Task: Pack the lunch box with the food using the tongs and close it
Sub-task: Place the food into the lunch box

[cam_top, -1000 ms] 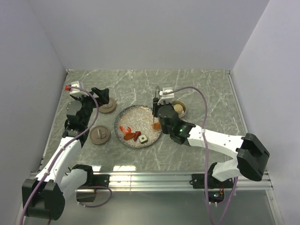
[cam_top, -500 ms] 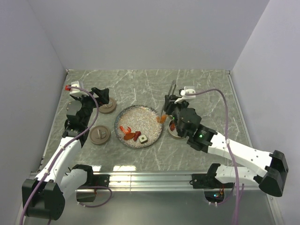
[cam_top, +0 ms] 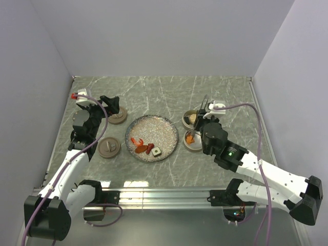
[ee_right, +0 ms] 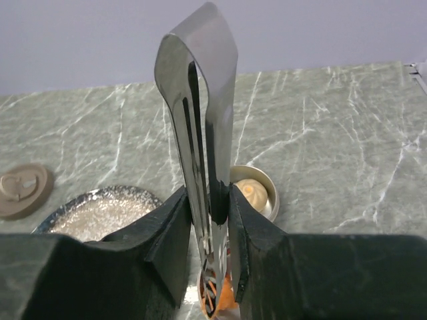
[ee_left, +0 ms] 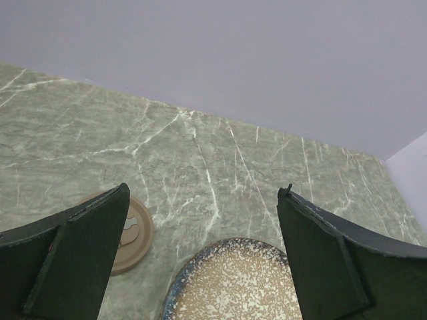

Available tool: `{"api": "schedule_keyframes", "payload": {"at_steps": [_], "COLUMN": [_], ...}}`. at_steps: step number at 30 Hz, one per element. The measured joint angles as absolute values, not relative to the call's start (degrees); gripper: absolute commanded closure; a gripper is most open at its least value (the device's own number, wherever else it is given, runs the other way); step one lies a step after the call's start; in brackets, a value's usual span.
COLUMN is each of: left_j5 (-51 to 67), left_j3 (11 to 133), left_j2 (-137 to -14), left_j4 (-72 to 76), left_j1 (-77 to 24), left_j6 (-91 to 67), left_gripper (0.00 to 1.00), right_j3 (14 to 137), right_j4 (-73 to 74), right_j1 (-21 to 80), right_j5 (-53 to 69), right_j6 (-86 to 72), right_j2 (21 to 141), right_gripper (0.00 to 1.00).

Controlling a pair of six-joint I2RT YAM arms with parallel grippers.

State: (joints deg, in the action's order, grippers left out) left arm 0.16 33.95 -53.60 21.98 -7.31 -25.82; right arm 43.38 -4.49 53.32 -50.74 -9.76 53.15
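My right gripper [ee_right: 212, 212] is shut on the dark metal tongs [ee_right: 200, 100], which stand upright between its fingers. The tongs' tips reach down into the nearer round tin [cam_top: 193, 141] of the lunch box, at an orange piece [ee_right: 225, 299]. I cannot tell whether the tips still pinch it. The farther tin [ee_right: 267, 189] holds a pale round ball [ee_right: 250, 192]. Red bits [cam_top: 141, 147] and a white square [cam_top: 156, 151] of food lie on the speckled plate [cam_top: 154, 128]. My left gripper [ee_left: 205, 193] hangs open over the table beyond the plate's left rim, holding nothing.
Two brown round lids lie left of the plate, one at the back [cam_top: 117, 116] and one nearer [cam_top: 109, 147]. The back lid [ee_left: 132, 232] sits just under my left finger. Grey walls close in the marble table on three sides.
My right arm has swung right from the plate to the tins, carrying the tongs and the orange piece. The tongs' tips now sit in the nearer tin. The left arm has not moved.
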Motion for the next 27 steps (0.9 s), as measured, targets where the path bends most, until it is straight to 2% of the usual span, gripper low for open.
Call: {"api": "schedule_keyframes", "payload": {"at_steps": [17, 27], "left_j5": [0.2, 0.2], "left_j3": [34.0, 34.0], "left_j2": [-53.6, -53.6], "left_j4": [22.0, 22.0], "left_j1": [-7.3, -7.3], "left_j6": [-26.2, -26.2], "left_gripper": [0.01, 0.01], "right_j3": [41.6, 43.2], "right_j4": [-2.4, -7.7], "right_j1": [50.0, 52.9], "right_j5": [-48.7, -37.7], "right_j6": [-10.8, -8.9], "right_j2": [51.2, 57.3], "right_gripper": [0.8, 0.77]}}
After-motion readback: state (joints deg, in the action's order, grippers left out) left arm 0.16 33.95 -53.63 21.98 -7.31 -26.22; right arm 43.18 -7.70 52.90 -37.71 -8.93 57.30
